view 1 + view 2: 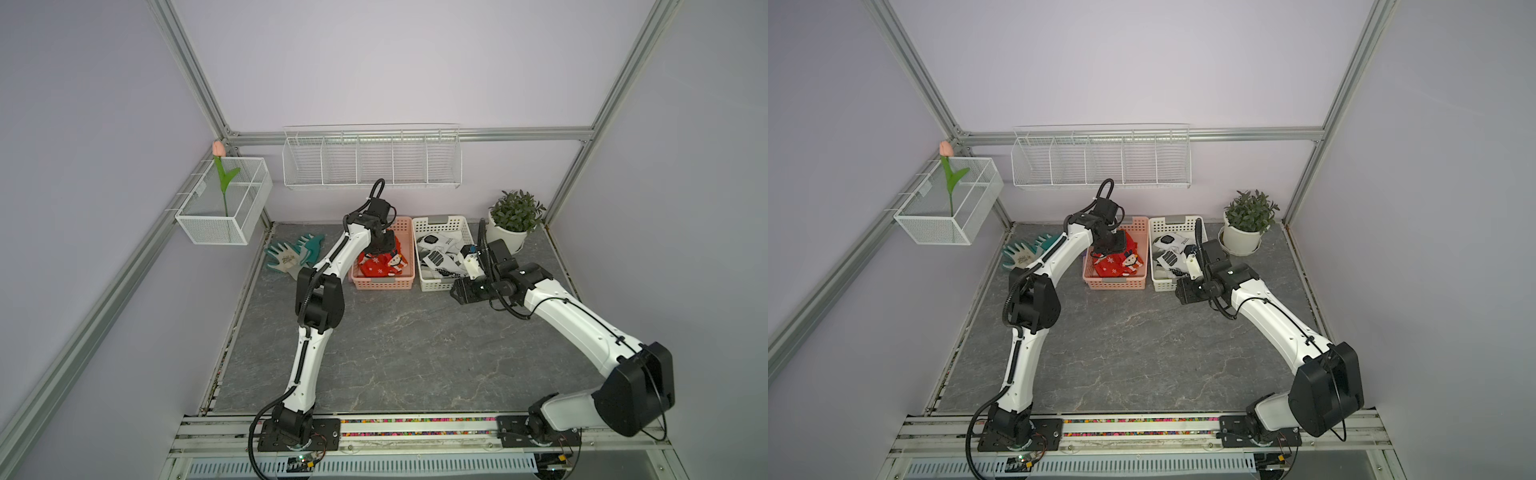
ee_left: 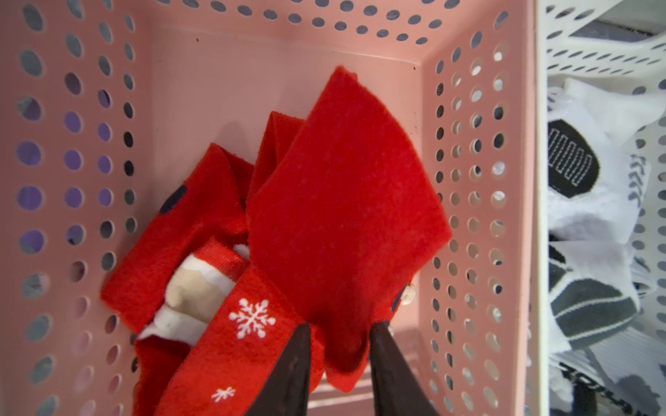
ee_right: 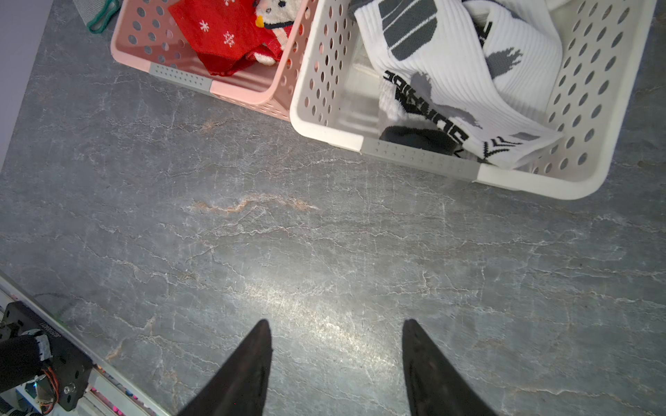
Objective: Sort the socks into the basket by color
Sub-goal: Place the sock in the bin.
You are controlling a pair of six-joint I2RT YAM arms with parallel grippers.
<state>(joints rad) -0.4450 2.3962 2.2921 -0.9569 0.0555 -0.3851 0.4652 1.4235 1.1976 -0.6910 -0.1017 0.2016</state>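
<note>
Red sock (image 2: 342, 216) sits between the left hand's (image 2: 339, 326) parted jaws.

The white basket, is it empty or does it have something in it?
Not empty: white socks with black prints lie piled inside the white basket.

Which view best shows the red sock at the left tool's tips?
Left wrist view: the red fabric sock fills the frame, between the tips of the left tool, inside the pink perforated plastic basket. Both top views have the left tool over it. The right wrist view shows only the pink basket's front end, with red snowflake socks, beside the white basket and bare table.
</note>
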